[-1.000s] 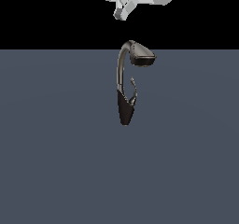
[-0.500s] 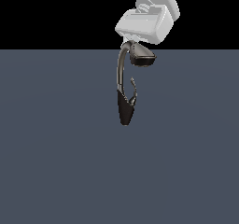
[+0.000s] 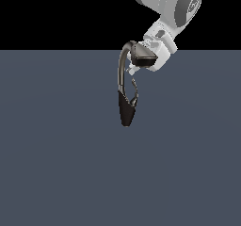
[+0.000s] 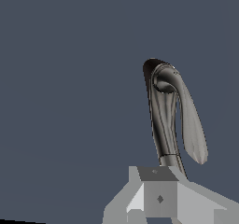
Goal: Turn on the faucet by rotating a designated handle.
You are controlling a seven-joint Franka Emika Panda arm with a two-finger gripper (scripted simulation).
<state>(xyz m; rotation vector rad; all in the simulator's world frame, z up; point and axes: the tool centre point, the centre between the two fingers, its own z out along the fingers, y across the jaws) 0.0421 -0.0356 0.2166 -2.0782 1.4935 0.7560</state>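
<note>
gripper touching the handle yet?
Not yet. In the exterior view the gripper sits behind the faucet spray head, just above the handle, its fingers mostly hidden. The wrist view shows no handle contact.

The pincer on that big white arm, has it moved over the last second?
Yes. The pincer has come down from above the faucet to behind and just below its spray head.

The white-and-grey arm [image 3: 172,4] reaches down from the upper right of the exterior frame, its wrist angled down-left, the claw [image 3: 133,69] mostly hidden, its jaws' state unreadable.
</note>
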